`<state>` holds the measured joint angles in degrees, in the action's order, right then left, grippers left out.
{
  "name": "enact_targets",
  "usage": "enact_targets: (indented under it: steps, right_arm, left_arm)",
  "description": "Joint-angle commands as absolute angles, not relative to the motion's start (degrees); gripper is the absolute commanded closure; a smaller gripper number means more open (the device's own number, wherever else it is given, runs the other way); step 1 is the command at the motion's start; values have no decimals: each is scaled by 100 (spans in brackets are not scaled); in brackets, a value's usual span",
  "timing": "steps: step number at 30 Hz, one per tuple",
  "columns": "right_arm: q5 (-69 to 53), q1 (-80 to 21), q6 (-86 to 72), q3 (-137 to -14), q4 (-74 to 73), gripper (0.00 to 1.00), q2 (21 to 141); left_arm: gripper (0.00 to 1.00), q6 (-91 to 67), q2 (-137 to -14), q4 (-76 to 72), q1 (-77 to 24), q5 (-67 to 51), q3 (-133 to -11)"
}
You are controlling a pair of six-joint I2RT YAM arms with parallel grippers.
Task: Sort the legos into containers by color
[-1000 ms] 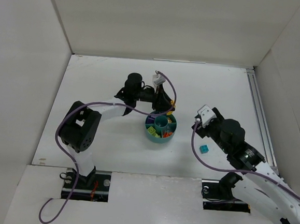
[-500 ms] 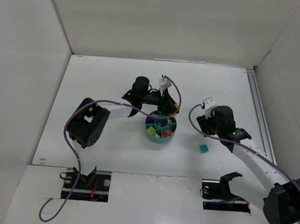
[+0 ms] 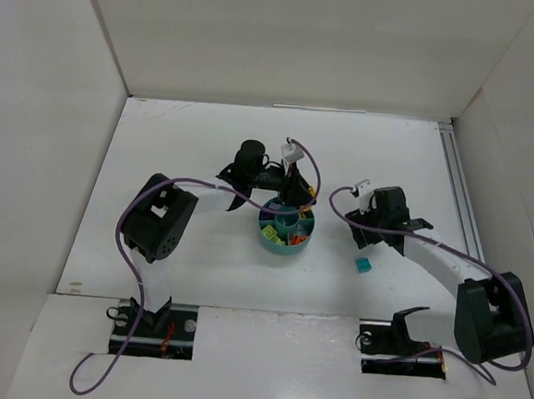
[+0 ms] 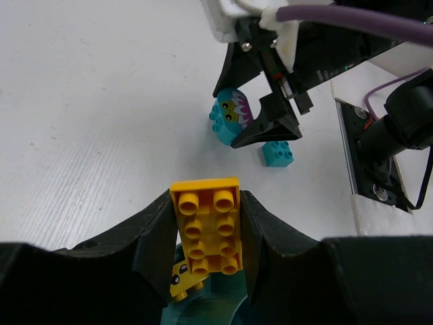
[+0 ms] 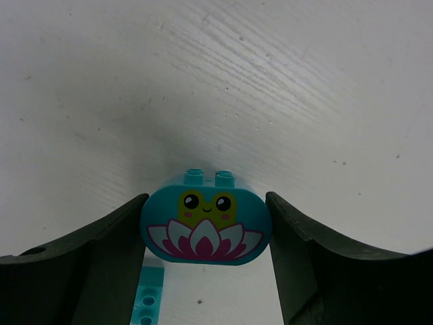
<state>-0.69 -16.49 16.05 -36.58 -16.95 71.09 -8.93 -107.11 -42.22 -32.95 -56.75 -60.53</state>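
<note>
While the left gripper clamps a yellow brick over the teal dish and the right gripper pinches a frog-printed teal brick nearby, a slightly off-centre release could drop the yellow one into a wrong-colour wedge.

There are one round teal plastic dish, one flat yellow eight-stud brick, one rounded teal frog-faced brick and one small square teal brick

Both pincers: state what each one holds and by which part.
Left pincer clamps the yellow brick by its two long sides. Right pincer clamps the teal frog-print brick by its two rounded ends.
</note>
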Motion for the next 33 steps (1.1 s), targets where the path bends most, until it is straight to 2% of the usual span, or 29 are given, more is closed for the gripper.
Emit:
enact_targets:
  steps: [1, 10, 11, 12, 16, 18, 22, 27, 28, 29, 30, 32, 33]
  right_arm:
    - [-325, -1573, 1529, -3823, -1310, 34, 7373]
    - [-378, -1415, 1477, -3823, -1248, 34, 7225]
    - [-378, -1415, 1477, -3823, -1248, 34, 7172]
    - [-378, -1363, 1477, -3771, -1248, 34, 7076]
    - [-378, -1362, 1477, -3771, -1248, 34, 6874]
    - [-378, -1310, 1477, -3771, -1248, 34, 6803]
    - [-431, -1310, 1529, -3771, -1301, 34, 6557]
    - [-579, -1310, 1757, -3771, -1433, 34, 6179]
    - [-702, -1310, 1932, -3771, -1372, 34, 6022]
    - [-799, -1310, 2021, -3771, -1371, 34, 5942]
    - [-956, -1370, 2117, -3771, -1319, 34, 5846]
    - [-1081, -1581, 2406, -3831, -1266, 34, 5548]
    - [-1020, -1686, 2408, -3832, -1266, 34, 5450]
  left_arm:
    - [100, -721, -10415, -4518, -3340, -5774, -5941]
    - [100, -668, -10248, -4518, -3340, -5722, -5643]
    - [97, -668, -10248, -4518, -3340, -5722, -5643]
    - [83, -668, -10196, -4518, -3340, -5643, -5643]
    - [63, -721, -10073, -4570, -3340, -5590, -5529]
    - [59, -721, -9993, -4570, -3340, -5590, -5528]
    - [57, -660, -9704, -4518, -3340, -5537, -5397]
    - [46, -659, -9414, -4395, -3340, -5458, -5344]
    - [41, -659, -9361, -4395, -3340, -5458, -5344]
    - [31, -737, -9308, -4395, -3340, -5458, -5344]
    - [28, -738, -9160, -4342, -3340, -5458, -5344]
    - [0, -790, -8975, -4272, -3340, -5396, -5344]
    - [0, -791, -8869, -4271, -3340, -5301, -5344]
